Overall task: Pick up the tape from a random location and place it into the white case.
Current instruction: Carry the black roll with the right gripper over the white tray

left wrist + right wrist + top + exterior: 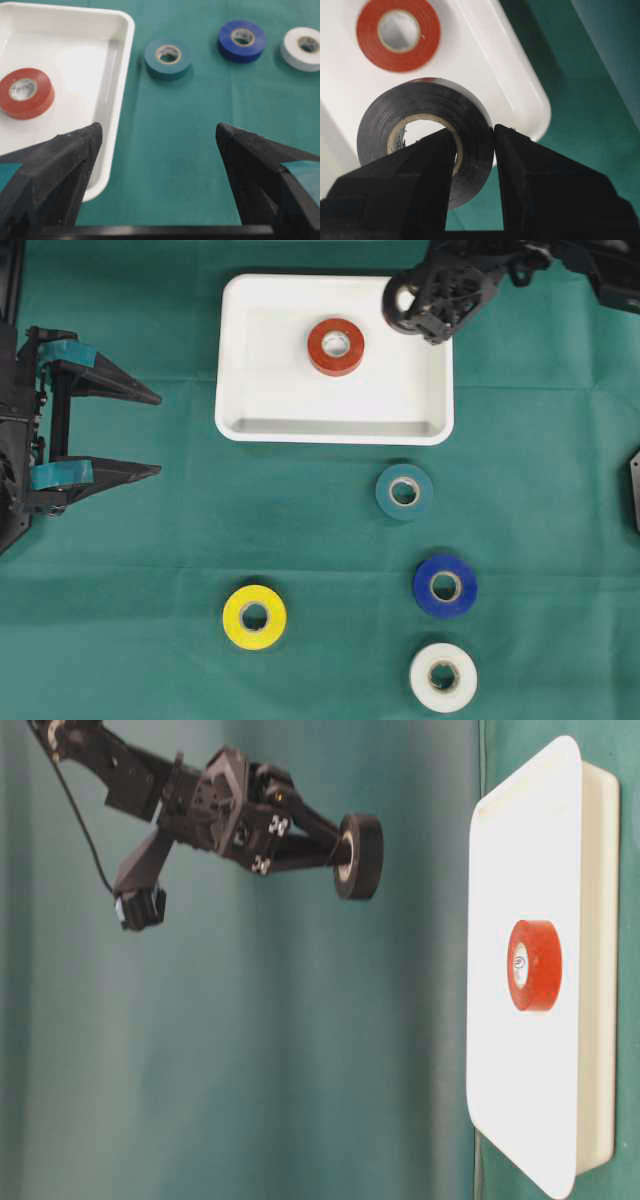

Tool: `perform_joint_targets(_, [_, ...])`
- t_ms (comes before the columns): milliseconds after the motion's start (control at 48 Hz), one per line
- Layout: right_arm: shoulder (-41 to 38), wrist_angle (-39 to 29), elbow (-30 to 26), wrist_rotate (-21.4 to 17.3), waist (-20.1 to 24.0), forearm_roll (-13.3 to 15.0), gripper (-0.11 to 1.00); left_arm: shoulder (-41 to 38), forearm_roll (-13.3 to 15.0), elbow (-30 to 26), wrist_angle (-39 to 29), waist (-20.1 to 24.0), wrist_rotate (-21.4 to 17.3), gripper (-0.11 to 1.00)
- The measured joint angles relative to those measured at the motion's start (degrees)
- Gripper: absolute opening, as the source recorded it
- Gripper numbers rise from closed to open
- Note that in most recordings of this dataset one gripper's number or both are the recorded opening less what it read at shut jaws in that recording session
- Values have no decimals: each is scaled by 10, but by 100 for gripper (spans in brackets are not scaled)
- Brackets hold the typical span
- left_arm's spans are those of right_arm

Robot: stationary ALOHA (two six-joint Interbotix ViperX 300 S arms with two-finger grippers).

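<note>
One black tape roll (425, 137) sits pinched by its wall in our right gripper (475, 150), hovering over the white case (240, 420)'s far-right corner; our left gripper (150, 432) gapes idle.

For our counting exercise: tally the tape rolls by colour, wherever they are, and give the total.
Red: 1
Black: 1
Teal: 1
Blue: 1
Yellow: 1
White: 1
Total: 6
</note>
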State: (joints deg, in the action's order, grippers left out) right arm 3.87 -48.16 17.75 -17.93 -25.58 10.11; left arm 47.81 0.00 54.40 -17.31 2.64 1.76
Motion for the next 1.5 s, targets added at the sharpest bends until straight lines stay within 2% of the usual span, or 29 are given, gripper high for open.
perform_joint_targets(271, [10, 18, 9, -1, -1, 0, 28, -1, 0, 0, 0, 0, 0, 95])
perform_joint_targets(1501, [10, 19, 9, -1, -1, 0, 28, -1, 0, 0, 0, 1, 0, 95])
